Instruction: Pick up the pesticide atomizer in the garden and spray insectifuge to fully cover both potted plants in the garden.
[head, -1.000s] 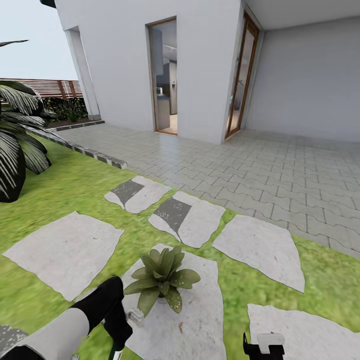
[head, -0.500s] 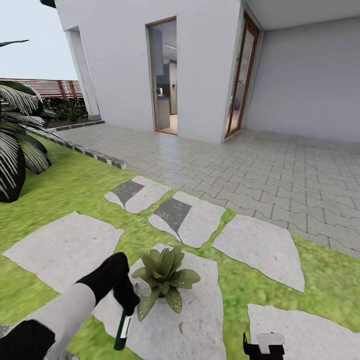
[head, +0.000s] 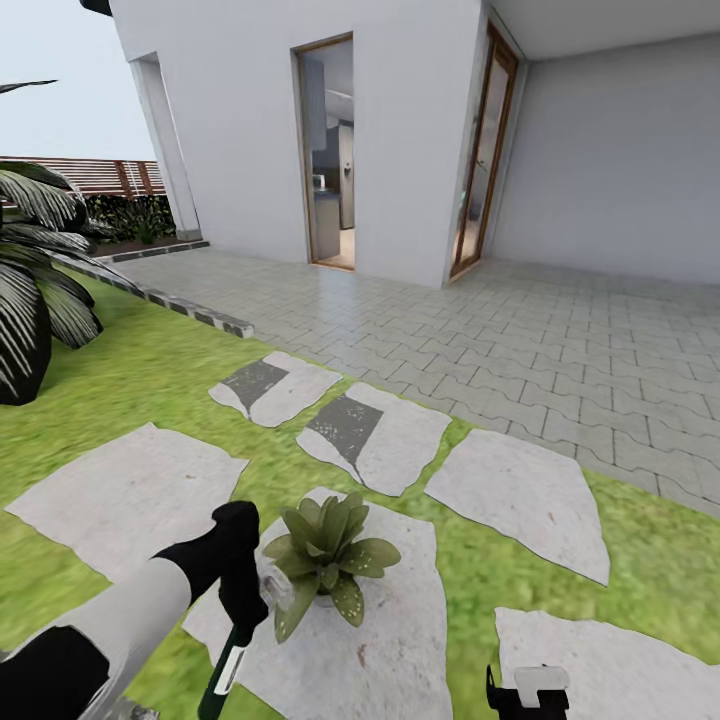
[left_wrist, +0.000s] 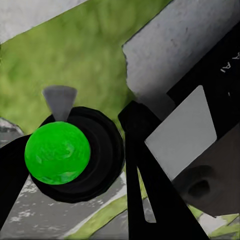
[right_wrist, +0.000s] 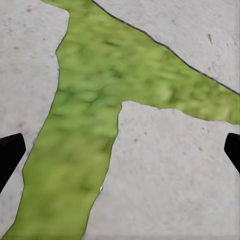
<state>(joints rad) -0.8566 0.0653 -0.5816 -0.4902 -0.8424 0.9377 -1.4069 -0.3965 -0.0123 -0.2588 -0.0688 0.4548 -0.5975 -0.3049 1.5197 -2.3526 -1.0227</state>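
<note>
One pesticide atomizer (head: 224, 668) – steeply tilted, trigger head toward potted plant (head: 325, 560)

Left wrist cam: round bright-green spot on spray-head end of pesticide atomizer (left_wrist: 57, 153) at left-centre of frame, seen end-on, ringed by dark body. Small grey cone just above it. Black gripper fingers (left_wrist: 145, 175) either side, one at lower left edge, one running centre to bottom; look closed on bottle. Dark block w/ light grey panel (left_wrist: 182, 132) at right. Bkgd: green lawn (left_wrist: 75, 55) upper left, grey stepping stone (left_wrist: 175, 45) upper right.
</note>
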